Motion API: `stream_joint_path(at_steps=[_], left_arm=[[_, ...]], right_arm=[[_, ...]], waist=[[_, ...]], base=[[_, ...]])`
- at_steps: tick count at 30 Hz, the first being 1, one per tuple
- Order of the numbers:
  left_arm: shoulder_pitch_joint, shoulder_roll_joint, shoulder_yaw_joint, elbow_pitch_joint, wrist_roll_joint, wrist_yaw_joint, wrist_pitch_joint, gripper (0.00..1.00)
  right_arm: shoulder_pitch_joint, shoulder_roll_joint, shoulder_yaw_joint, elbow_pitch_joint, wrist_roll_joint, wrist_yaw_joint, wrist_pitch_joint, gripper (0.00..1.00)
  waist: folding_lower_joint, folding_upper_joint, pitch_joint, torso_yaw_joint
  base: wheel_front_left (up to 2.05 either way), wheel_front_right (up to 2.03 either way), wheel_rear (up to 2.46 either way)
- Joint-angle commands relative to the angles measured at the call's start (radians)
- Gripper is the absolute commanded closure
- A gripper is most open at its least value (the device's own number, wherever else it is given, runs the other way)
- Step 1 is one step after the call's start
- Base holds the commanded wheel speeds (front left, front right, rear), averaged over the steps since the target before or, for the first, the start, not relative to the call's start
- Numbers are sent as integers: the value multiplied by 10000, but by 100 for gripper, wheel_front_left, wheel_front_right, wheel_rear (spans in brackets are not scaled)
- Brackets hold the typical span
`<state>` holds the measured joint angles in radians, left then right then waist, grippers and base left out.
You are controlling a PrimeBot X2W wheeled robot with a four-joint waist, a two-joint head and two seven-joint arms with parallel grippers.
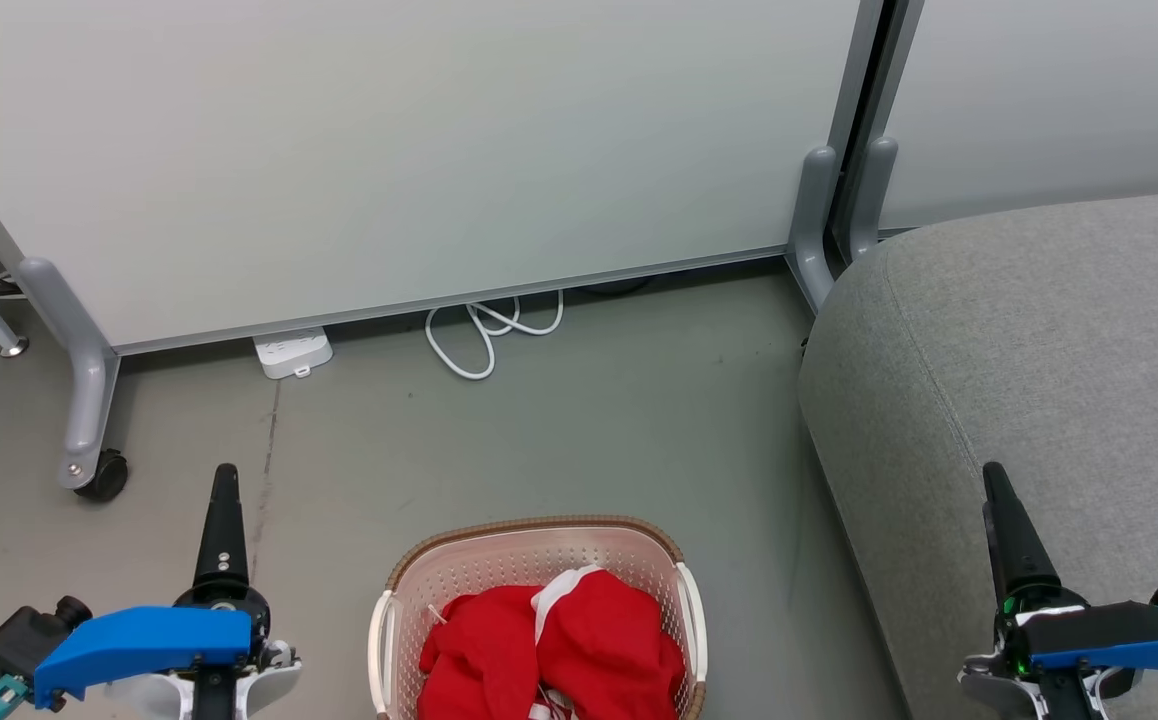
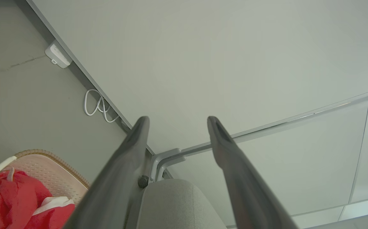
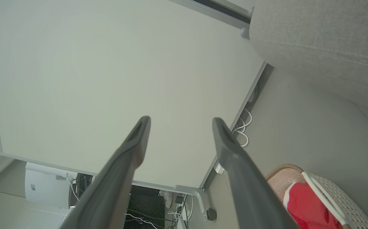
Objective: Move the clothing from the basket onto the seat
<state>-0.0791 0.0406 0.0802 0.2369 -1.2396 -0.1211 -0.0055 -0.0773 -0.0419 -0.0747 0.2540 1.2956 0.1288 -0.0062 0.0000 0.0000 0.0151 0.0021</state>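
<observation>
The cream basket (image 1: 539, 527) with a brown rim stands on the floor at the bottom centre. The red clothing (image 1: 579, 640) with white trim lies bunched inside it. Right of it the grey seat (image 1: 1039, 330) rounds off at a corner. My left gripper (image 1: 225, 475) hovers left of the basket and my right gripper (image 1: 994, 478) hangs over the seat's front. Both are apart from the clothing. In the left wrist view my left gripper (image 2: 177, 119) is open and empty, with the basket (image 2: 53, 162) and clothing (image 2: 9, 197) at the lower left. The right gripper (image 3: 180, 120) is likewise open and empty.
A white partition panel (image 1: 389, 170) on grey feet stands behind the basket, with a caster (image 1: 104, 478) at the left. A white power strip (image 1: 292, 353) and a looped white cable (image 1: 484, 335) lie at its base. Bare grey floor (image 1: 559, 430) lies between the panel and the basket.
</observation>
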Motion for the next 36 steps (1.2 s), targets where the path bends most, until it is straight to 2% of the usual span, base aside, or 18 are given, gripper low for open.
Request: stream_joint_path(at_steps=[1,16,36], left_arm=[[-300,80,-68,-230,342,85,-101,0],[-328,93,-640,-558,3454,495,-645,0],[-215,103,-1246,-640,6622,635,-1294,0]], right_arm=[[-269,-54,32,-200,-282,9,-95,0],[-322,-67,436,-431,-3274,13,-642,0],[-253,-84,774,-193,-6117,18,-1290,0]], waist=[[0,0,3,2],[0,0,55,14],[0,0,58,59]], base=[[0,0,0],[0,0,0],[0,0,0]])
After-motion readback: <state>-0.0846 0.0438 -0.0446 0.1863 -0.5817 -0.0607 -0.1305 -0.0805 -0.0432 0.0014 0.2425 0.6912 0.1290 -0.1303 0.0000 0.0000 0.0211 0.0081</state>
